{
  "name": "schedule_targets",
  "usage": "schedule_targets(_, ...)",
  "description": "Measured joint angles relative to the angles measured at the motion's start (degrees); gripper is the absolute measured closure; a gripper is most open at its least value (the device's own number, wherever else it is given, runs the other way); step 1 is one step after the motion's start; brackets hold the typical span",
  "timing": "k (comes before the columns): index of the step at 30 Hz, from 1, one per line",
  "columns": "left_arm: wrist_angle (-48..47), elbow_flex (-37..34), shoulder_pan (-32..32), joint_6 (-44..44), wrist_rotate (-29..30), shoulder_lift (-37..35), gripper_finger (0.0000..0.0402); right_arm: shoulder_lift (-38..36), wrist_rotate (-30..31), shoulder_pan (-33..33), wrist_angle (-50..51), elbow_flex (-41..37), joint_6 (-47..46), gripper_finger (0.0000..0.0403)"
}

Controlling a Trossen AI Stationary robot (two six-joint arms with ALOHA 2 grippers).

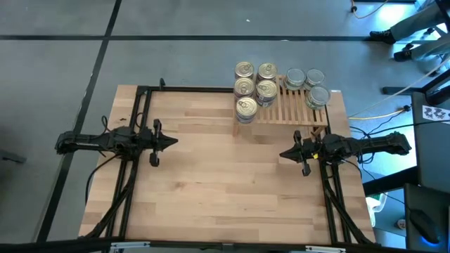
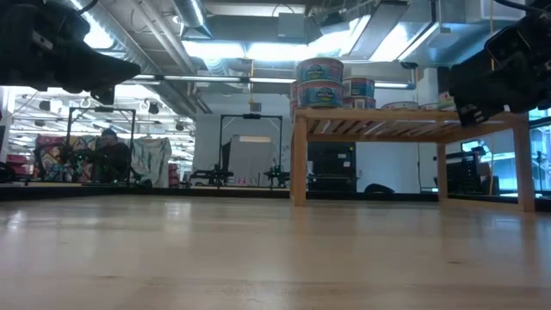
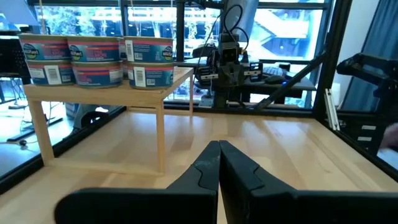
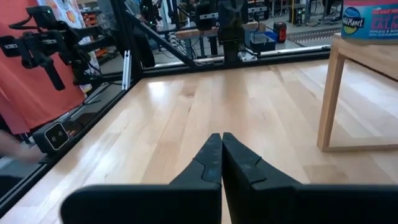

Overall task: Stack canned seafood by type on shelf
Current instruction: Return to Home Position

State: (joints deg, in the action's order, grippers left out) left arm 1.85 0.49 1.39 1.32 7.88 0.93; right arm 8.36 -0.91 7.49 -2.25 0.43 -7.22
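The wooden slat shelf [image 1: 294, 104] stands on its legs at the table's far right. Gold-topped tins [image 1: 255, 88] sit in stacks on its left part and silver-topped tins [image 1: 309, 84] on its far right part; the left wrist view shows stacked tins [image 3: 99, 59] with blue and pink labels on the shelf top. My left gripper [image 1: 174, 140] hovers shut over the table's left side, pointing right. My right gripper [image 1: 283, 154] hovers shut just near of the shelf, pointing left. Each wrist view shows its own fingers closed together, my left gripper [image 3: 219, 155] and my right gripper [image 4: 221, 149].
Bare wooden tabletop [image 1: 225, 190] spreads between and near of both grippers. A black frame [image 1: 140, 95] runs along the far and left edges. The shelf leg [image 4: 328, 99] stands close beside my right gripper. A red cloth [image 4: 31, 74] shows beyond the table's edge.
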Motion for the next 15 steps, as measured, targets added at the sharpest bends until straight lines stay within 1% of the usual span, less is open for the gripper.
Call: schedule_targets(15,0.0,0.0,0.0,0.1,0.0,0.0,0.0400,0.0,0.0,0.0,0.8,0.0,0.0,0.0400)
